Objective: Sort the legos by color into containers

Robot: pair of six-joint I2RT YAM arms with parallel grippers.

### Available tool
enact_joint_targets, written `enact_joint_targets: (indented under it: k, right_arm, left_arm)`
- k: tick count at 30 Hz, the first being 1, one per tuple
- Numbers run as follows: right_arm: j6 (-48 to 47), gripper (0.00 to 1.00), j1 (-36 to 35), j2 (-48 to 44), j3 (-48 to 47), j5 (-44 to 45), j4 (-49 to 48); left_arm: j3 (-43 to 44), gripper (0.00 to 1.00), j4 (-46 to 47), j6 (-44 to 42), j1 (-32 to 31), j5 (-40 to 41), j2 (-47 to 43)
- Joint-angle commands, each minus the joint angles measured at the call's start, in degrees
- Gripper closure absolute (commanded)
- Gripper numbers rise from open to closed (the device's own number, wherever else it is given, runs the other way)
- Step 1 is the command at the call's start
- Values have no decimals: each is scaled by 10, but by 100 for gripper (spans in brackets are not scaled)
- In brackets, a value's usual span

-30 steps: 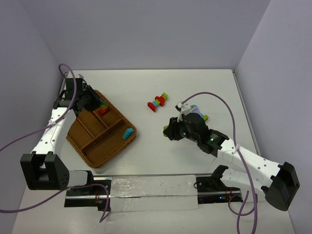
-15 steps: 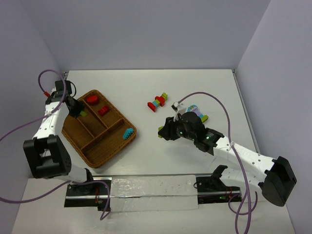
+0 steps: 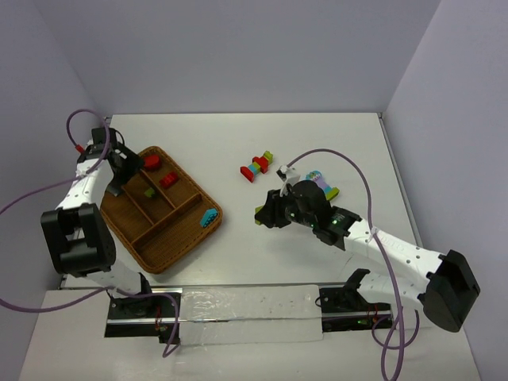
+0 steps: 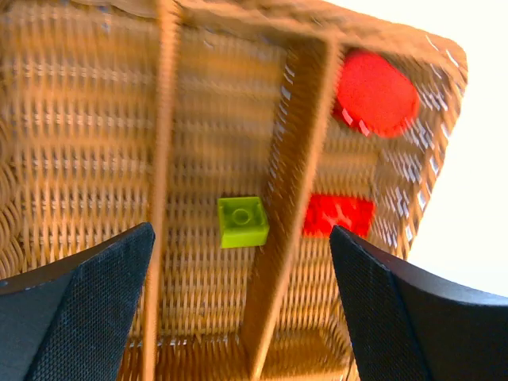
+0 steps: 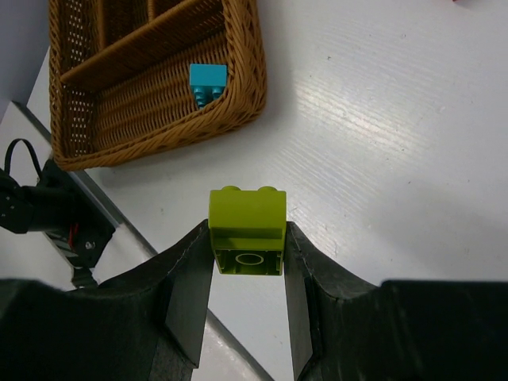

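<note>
We have four small plastic bricks [image 3: 209,216] in the brown woven wicker tray [image 3: 171,252]. Left gripper [image 4: 242,317] gapes empty, right gripper [image 5: 248,274] pinches a lime-green plastic brick [image 5: 247,225]. Two multicoloured brick stacks [image 3: 256,167] unsorted.

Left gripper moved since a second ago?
Yes. The left gripper shifted left, from above the red bricks to the wicker tray's left rim, leaving a green brick in the tray.

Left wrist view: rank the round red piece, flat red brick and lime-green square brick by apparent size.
1. Round red plastic piece
2. Flat red plastic brick and lime-green square plastic brick: too alike to rank.
</note>
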State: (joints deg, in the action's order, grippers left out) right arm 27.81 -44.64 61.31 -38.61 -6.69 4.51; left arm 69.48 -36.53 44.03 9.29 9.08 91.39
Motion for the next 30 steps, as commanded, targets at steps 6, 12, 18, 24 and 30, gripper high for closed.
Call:
enact_joint_targets:
  k: [6,12,18,24,30]
  right_arm:
    - [54,97,-1,106,-121,76,89]
    - [72,98,-2,125,-96,47,55]
    - [87,96,0,130,-95,23,39]
    - [138,95,31,147,-114,-26,46]
    - [253,94,105,142,-79,-141,-39]
  left_arm:
    - [-109,11,76,-64,-208,-81,-178]
    - [-150,13,116,-38,-305,-183,-209]
    - [-206,3,235,-4,-353,-315,-198]
    - [-193,1,218,-67,-381,-323,-207]
    - [-231,4,254,-81,-387,-348,-256]
